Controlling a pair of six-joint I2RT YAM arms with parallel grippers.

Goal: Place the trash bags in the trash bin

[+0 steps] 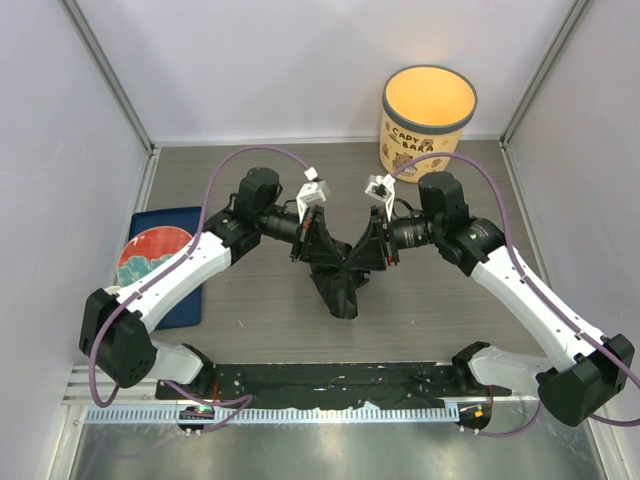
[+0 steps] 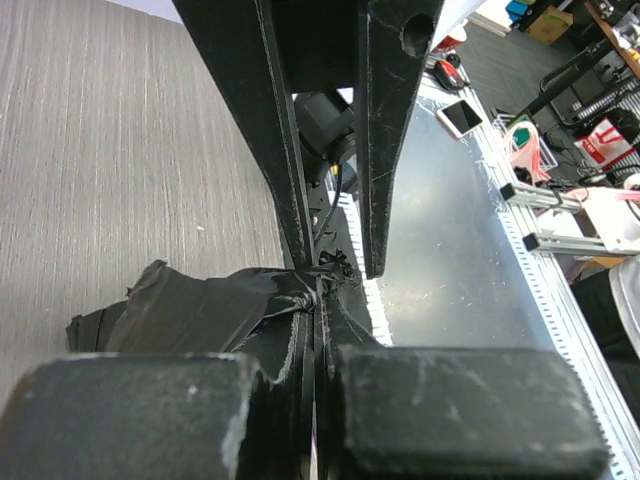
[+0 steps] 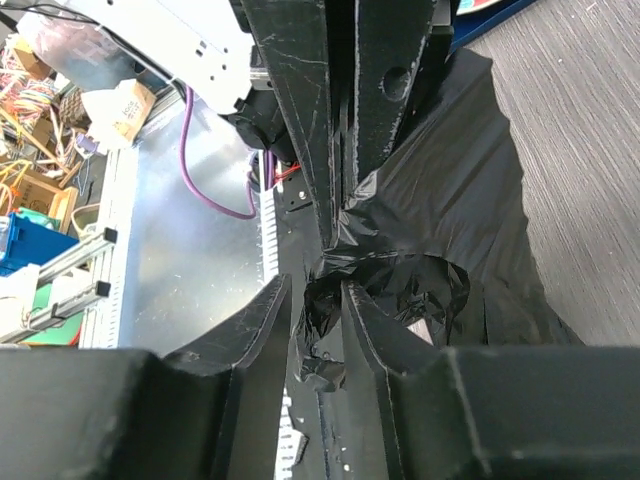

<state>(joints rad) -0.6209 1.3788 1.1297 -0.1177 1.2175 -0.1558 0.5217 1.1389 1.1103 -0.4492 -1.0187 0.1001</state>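
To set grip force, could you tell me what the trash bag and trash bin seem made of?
The trash bag looks like thin glossy black plastic film: it crinkles and catches highlights. The trash bin seems rigid, with a smooth printed cream wall; plastic or card, I cannot tell.

Trash bag (image 1: pixel 340 285): thin glossy black film, crinkled. Table (image 1: pixel 260 315): matt wood-grain.

Both arms reach in from the near corners, elbows bowed outward, wrists turned so the grippers face each other nose to nose over the middle of the table. The left arm (image 1: pixel 190 265) ends in the left gripper (image 1: pixel 316 236), its jaws pressed flat together on the trash bag (image 1: pixel 343 280). On the right arm (image 1: pixel 530 290), the right gripper (image 1: pixel 377 242) has jaws a narrow gap apart, with film bunched between them.
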